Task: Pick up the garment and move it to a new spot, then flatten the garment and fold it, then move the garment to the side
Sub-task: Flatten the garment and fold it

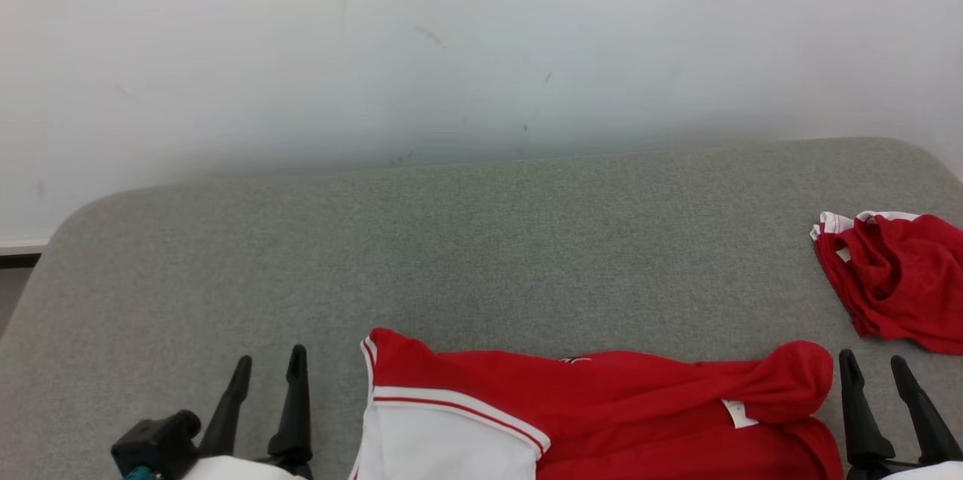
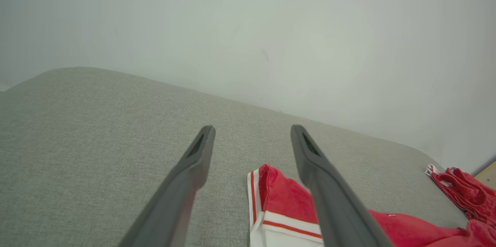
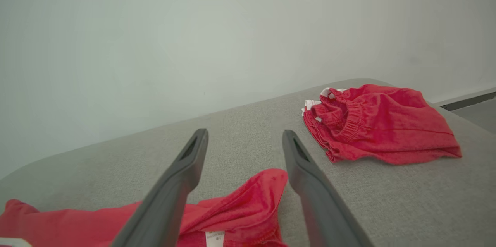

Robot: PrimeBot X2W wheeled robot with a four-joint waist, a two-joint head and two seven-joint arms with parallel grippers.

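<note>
Our left gripper (image 1: pixel 271 356) and right gripper (image 1: pixel 873 356) stand wide and empty, one either side of the red-and-white garment (image 1: pixel 602 405).
The garment lies rumpled on the grey pad (image 1: pixel 481 239), its right end rolled over; we judge a pinch there could catch doubled layers and lift it bunched, or sweep it into the red shorts (image 1: pixel 895 277) lying beyond that end.

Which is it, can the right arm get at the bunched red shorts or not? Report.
Probably yes: the right gripper stands open, and the shorts lie just ahead of it with bare grey surface between.
</note>
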